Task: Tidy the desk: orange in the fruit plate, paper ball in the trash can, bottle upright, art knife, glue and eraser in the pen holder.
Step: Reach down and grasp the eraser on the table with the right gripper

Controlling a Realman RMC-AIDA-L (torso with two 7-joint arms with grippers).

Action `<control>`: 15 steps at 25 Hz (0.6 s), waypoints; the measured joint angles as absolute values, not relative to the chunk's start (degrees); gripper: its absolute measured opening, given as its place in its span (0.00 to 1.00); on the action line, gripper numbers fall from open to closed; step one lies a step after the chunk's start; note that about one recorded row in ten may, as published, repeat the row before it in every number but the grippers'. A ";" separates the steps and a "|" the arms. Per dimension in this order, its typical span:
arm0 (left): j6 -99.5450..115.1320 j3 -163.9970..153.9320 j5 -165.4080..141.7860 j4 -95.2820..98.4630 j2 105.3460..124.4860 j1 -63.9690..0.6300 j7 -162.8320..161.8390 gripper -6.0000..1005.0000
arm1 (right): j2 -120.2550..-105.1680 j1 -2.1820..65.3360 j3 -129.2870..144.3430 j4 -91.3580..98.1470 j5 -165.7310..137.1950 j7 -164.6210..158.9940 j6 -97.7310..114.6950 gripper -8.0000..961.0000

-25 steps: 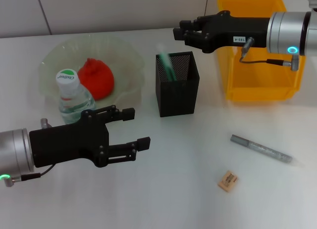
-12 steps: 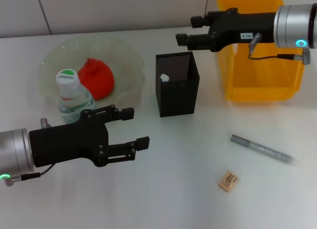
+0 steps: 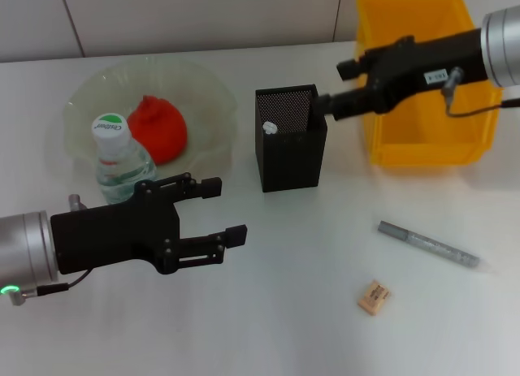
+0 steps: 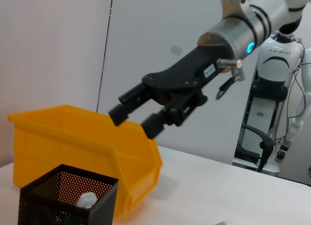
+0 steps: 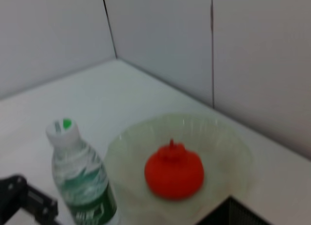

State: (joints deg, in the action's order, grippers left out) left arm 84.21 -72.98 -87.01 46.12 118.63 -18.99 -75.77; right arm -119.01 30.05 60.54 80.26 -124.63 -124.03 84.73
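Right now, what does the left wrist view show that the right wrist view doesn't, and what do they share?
Only the left wrist view shows the trash can and the right end effector, open and empty above the pen holder. Only the right wrist view shows the orange lying in the fruit plate and the bottle standing upright beside the plate. Both show the white desk and the pen holder, though the right wrist view catches just a dark corner of it.

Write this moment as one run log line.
right gripper: open, beside pen holder | left gripper: open, idle | glue, eraser: on desk
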 joint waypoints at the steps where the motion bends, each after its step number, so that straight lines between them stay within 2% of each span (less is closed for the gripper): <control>1: 84.23 -73.02 -87.01 46.12 118.64 -18.99 -75.77 0.79 | -119.03 29.61 61.68 82.93 -126.48 -126.76 85.97 0.79; 7: 84.64 -73.34 -87.01 46.14 118.68 -18.87 -75.76 0.79 | -119.15 29.02 66.38 92.64 -134.09 -136.40 95.21 0.79; 15: 84.66 -73.65 -87.16 45.60 118.63 -18.80 -74.69 0.79 | -119.25 29.28 72.22 95.21 -140.34 -140.69 99.88 0.78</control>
State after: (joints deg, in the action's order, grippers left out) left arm 84.66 -73.65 -87.16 45.60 118.63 -18.80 -74.69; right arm -119.25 29.28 72.22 95.21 -140.34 -140.69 99.88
